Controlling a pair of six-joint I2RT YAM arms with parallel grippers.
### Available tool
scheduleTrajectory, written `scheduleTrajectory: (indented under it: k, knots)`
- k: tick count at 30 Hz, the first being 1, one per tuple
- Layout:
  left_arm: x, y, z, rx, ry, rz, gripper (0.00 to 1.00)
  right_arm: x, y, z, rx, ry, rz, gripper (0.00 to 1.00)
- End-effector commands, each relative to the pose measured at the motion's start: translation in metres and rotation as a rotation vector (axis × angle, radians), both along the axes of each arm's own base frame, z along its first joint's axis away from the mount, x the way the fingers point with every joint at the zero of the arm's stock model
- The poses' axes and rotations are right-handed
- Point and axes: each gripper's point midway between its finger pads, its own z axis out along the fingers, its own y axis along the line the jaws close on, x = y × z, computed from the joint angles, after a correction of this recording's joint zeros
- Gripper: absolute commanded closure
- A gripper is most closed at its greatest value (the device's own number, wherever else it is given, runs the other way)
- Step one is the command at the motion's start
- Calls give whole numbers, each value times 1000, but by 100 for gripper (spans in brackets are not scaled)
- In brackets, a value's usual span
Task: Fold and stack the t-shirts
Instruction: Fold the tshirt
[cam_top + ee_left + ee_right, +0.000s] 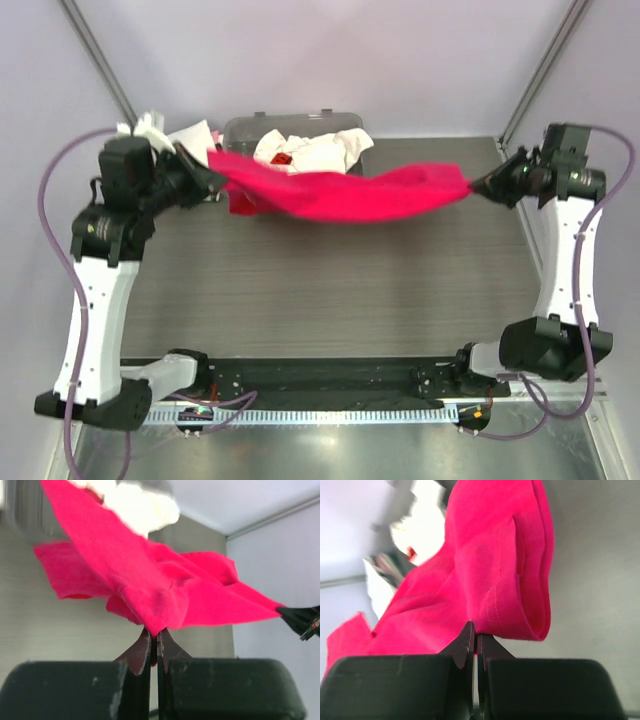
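A crimson red t-shirt (340, 190) hangs stretched in the air between my two grippers, above the far part of the table. My left gripper (212, 165) is shut on its left end (156, 615). My right gripper (474, 185) is shut on its right end (490, 610). White and cream t-shirts (310, 150), one with a small red mark (283, 159), lie crumpled in a clear grey plastic tub (245, 128) behind the red shirt. More white cloth (150, 127) lies at the far left behind my left arm.
The dark wood-grain table (330, 290) runs from the tub to the arm bases. Frame posts (100, 60) stand at the far corners. Grey walls close the back and sides.
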Motion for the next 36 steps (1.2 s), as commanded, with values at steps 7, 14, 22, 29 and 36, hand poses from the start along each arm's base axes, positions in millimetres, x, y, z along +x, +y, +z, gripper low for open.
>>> scheduleTrajectory:
  k: [7, 14, 22, 29, 36]
  knots:
    - [-108, 2, -188, -161, 298, 33, 100, -118, -5, -187, -41, 300, -114, 99]
    - [-175, 16, -265, -224, 488, 153, 98, -159, -17, -228, -56, 363, -265, 99]
    - [-210, 19, -271, -249, 544, 165, 77, -180, -11, -233, -21, 374, -334, 84]
    - [-247, 23, -250, -283, 510, 159, 43, -197, -11, -233, -57, 401, -346, 7]
    - [-220, 25, -249, -186, 494, 135, 47, -170, -9, -187, -75, 290, -275, 3]
